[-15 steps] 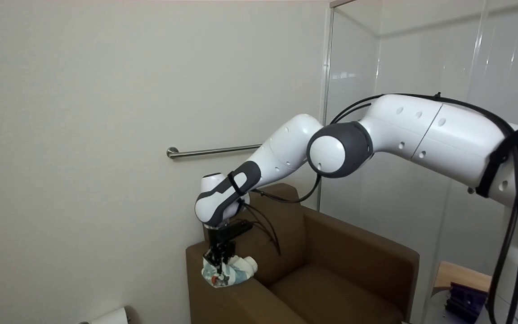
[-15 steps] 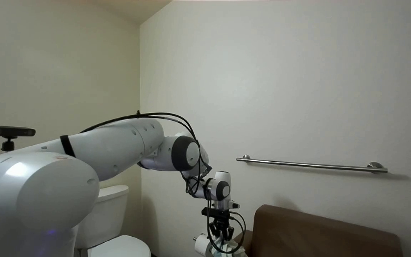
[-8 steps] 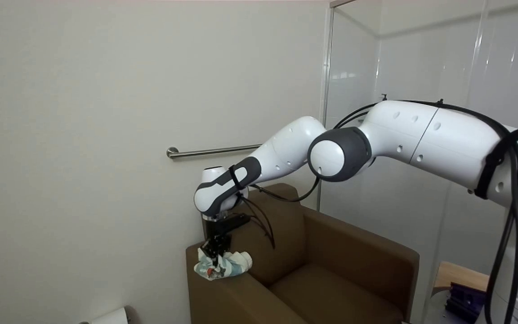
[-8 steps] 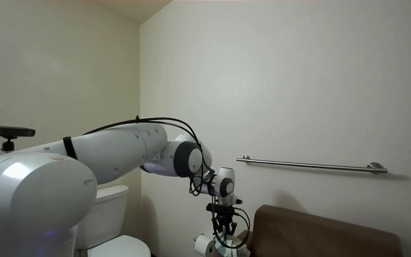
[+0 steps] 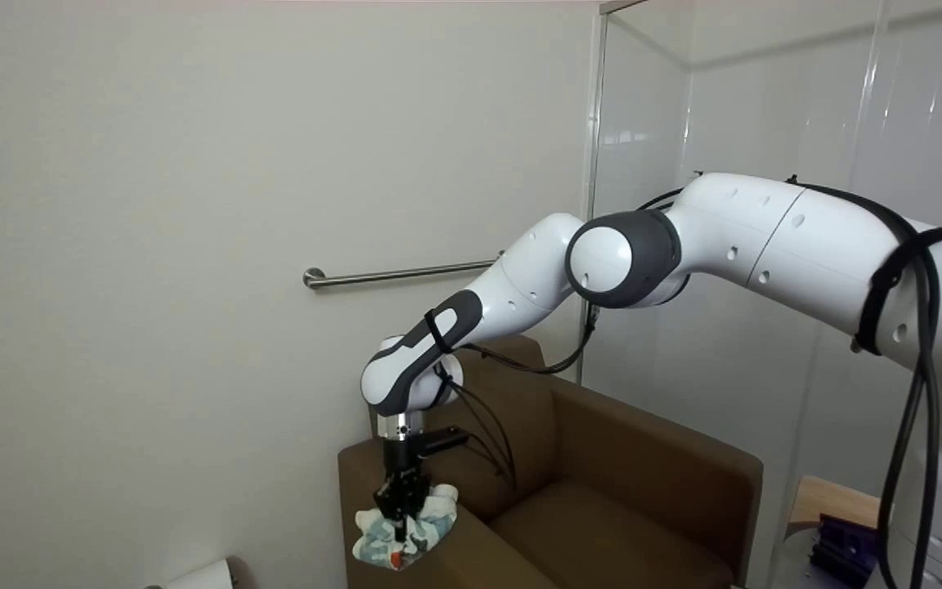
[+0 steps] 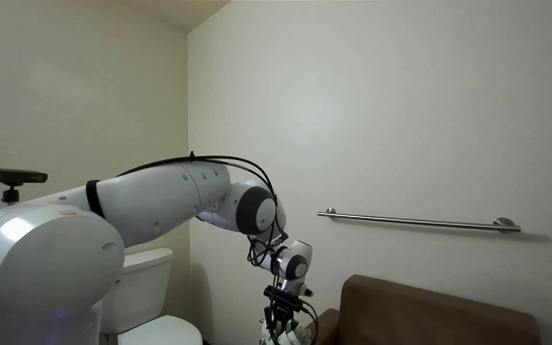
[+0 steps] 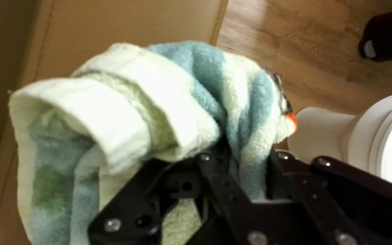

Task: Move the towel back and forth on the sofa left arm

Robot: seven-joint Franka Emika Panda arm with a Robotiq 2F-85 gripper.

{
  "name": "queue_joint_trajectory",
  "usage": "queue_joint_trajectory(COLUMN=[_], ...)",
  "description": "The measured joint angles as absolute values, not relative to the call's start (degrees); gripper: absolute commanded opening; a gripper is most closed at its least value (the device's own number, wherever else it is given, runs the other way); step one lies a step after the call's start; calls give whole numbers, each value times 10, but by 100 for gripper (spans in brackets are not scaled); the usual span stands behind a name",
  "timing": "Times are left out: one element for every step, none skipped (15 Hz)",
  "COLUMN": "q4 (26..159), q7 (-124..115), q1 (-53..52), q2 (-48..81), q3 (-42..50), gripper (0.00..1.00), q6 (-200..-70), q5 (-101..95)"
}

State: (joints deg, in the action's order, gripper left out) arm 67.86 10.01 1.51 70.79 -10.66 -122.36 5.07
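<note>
The towel point(image 5: 437, 523) is crumpled, white and blue with a small red-orange patch. It lies on or just over the top of the brown sofa's arm point(image 5: 479, 560) nearest the wall; exact contact is hard to tell. My gripper point(image 5: 400, 530) points down, with its jaws closed around a bunched fold. In the wrist view, the towel point(image 7: 196, 78) rises between the fingers point(image 7: 213, 166) and spreads to the left, with its red-orange corner toward the floor side. In an exterior view, the gripper point(image 6: 283, 326) and towel point(image 6: 299, 337) sit at the bottom edge, partly cut off.
The sofa backrest point(image 5: 495, 393) stands behind the gripper. A metal bar point(image 5: 397, 274) runs along the wall above. A white roll point(image 5: 203, 577) is beside the sofa. A toilet point(image 6: 156, 287) stands in the corner. The wrist view shows a dark object point(image 7: 390, 35) over the wooden floor.
The gripper and towel first shifted slightly toward the sofa back, then came forward and down along the arm. The wrist now tilts more, and the towel looks more spread.
</note>
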Motion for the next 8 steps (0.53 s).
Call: queue_joint_trajectory(q4=[703, 727, 750, 773, 796, 818, 841, 864], q7=[100, 100, 99, 96, 94, 92, 90, 87], q1=[21, 27, 34, 41, 47, 52, 56, 60], q2=[700, 690, 678, 664, 648, 631, 613, 594], q3=[-113, -117, -118, -118, -115, -108, -101, -95], gripper=[10, 10, 10, 10, 10, 10, 10, 10], q6=[-1224, -1224, -1224, -1224, -1224, -1224, -1225, -1225], q5=[56, 63, 70, 75, 83, 91, 97, 101])
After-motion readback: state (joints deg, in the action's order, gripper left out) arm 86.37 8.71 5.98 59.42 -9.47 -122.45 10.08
